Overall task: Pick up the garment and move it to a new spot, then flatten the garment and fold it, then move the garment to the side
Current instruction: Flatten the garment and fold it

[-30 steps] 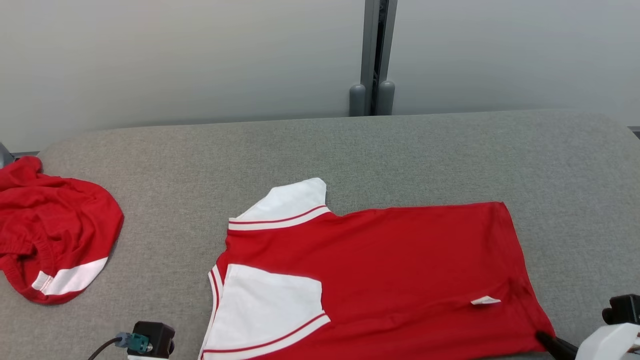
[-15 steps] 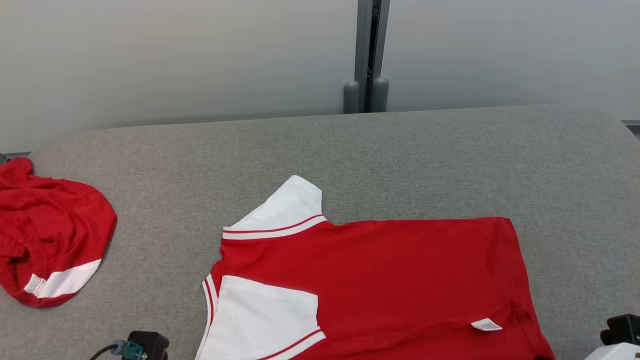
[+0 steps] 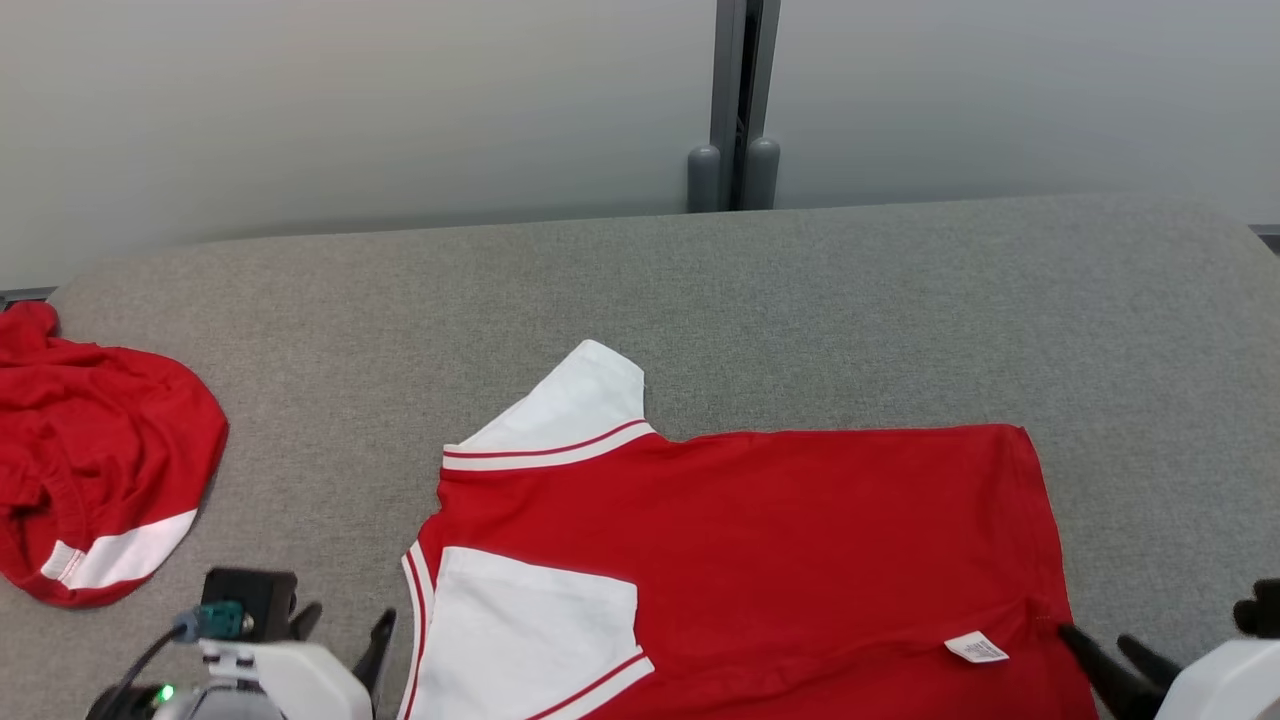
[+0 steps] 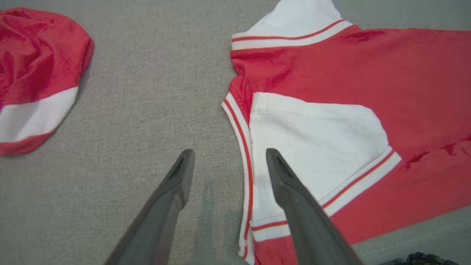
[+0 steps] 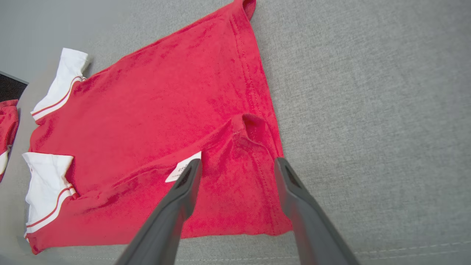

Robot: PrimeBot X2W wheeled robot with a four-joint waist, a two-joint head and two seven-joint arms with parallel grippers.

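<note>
The garment (image 3: 780,540), a red shirt with white sleeves, lies spread flat on the grey padded table (image 3: 700,300), its near side folded over with a white label showing. My left gripper (image 3: 345,625) stands open at the shirt's collar end. In the left wrist view the left gripper (image 4: 230,154) straddles the striped white sleeve edge of the garment (image 4: 331,73), nothing pinched. My right gripper (image 3: 1098,640) stands open at the hem corner. In the right wrist view the right gripper (image 5: 238,163) hovers over the folded hem of the garment (image 5: 165,110), beside the label.
A second, crumpled red garment (image 3: 100,440) with a white band lies at the table's far left, also seen as the crumpled garment (image 4: 36,55). Bare grey table stretches behind and right of the shirt. A pale wall with a grey post (image 3: 735,100) stands beyond the far edge.
Both grippers have gone from shut to open and let go of the shirt's near edge. Both have come further up into the head view. The camera has shifted slightly.
</note>
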